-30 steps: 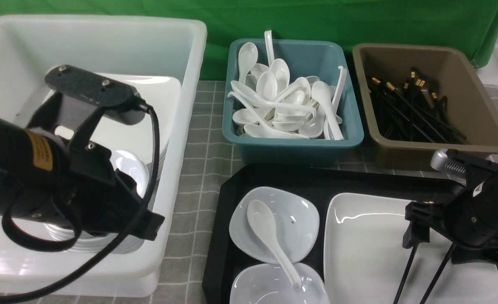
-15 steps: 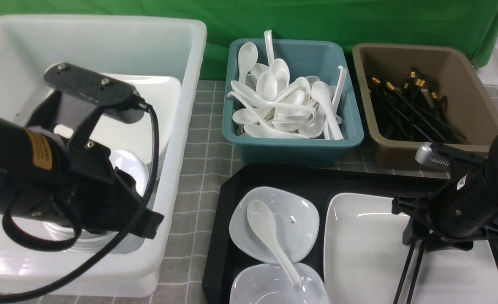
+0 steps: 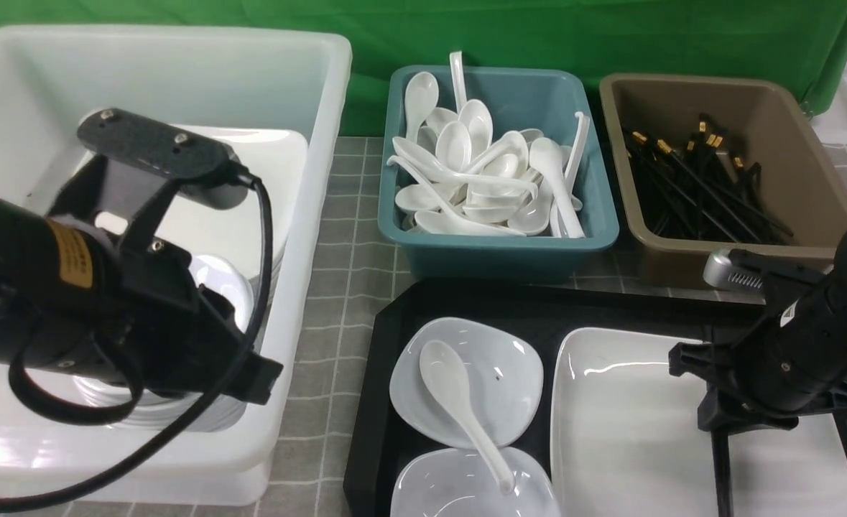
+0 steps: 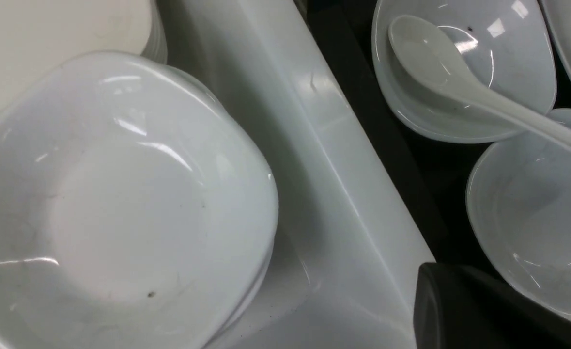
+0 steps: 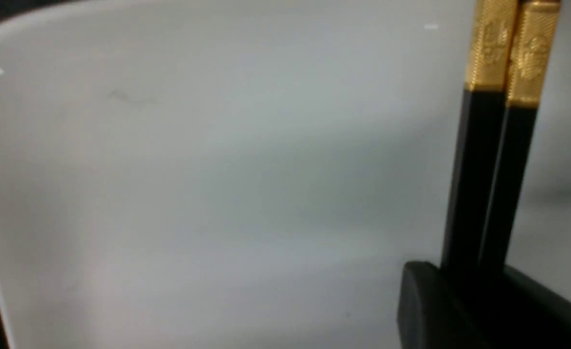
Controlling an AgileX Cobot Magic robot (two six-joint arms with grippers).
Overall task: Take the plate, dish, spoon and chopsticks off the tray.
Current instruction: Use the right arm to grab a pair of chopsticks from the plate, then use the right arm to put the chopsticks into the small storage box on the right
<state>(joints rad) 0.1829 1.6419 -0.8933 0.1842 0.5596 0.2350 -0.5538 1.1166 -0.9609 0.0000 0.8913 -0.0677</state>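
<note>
The black tray (image 3: 383,359) lies front centre. On it, the large white plate (image 3: 624,431) is at the right, and a small dish (image 3: 502,366) at the left carries the spoon (image 3: 459,398), whose handle reaches over a second dish (image 3: 452,492). Both dishes and the spoon (image 4: 440,68) also show in the left wrist view. My right gripper (image 3: 725,424) hangs over the plate, shut on the chopsticks (image 3: 721,474), which are pressed side by side, their gold caps (image 5: 508,53) clear of the fingers. My left gripper (image 3: 261,377) is shut and empty beside the white tub's right wall.
A big white tub (image 3: 308,215) at the left holds stacked plates and small dishes (image 4: 120,203). Behind the tray stand a teal tub (image 3: 502,248) full of white spoons and a brown tub (image 3: 818,194) of black chopsticks. A green cloth closes the back.
My right gripper has closed on the chopsticks, bringing the two splayed sticks together into one line, and shifted slightly left. The left arm has barely moved.
</note>
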